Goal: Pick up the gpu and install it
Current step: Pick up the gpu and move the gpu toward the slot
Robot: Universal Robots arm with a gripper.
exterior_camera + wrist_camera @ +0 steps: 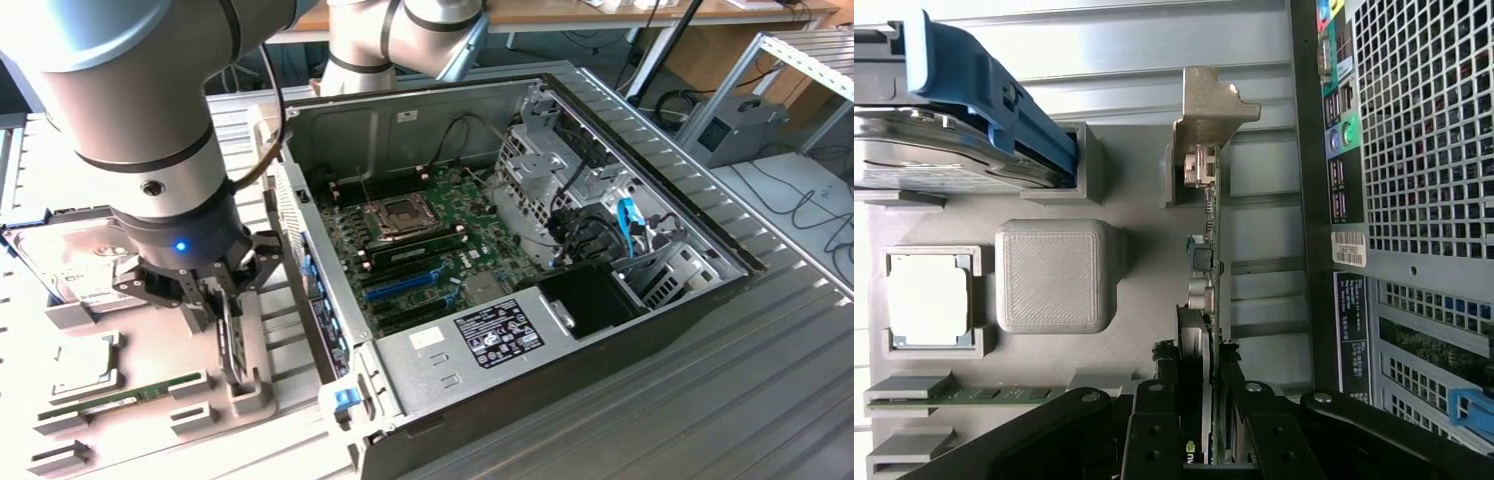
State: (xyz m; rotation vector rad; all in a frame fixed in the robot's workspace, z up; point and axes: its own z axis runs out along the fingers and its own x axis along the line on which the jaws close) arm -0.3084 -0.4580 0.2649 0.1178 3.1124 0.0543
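1. Where the tray (260,398) sits at the exterior view's left of the case (400,120), the gpu (240,365) stands on edge in it, with the gripper (230,345) down over it.
2. In the wrist view, the gpu (1206,250) runs edge-on beside the case (1424,150). The gripper (1204,440) is narrowed onto it, fingers (1164,430) pressing both faces.

Ribbed metal table (774,400) carries open PC case (387,120), grey parts holder (254,398) just beside it
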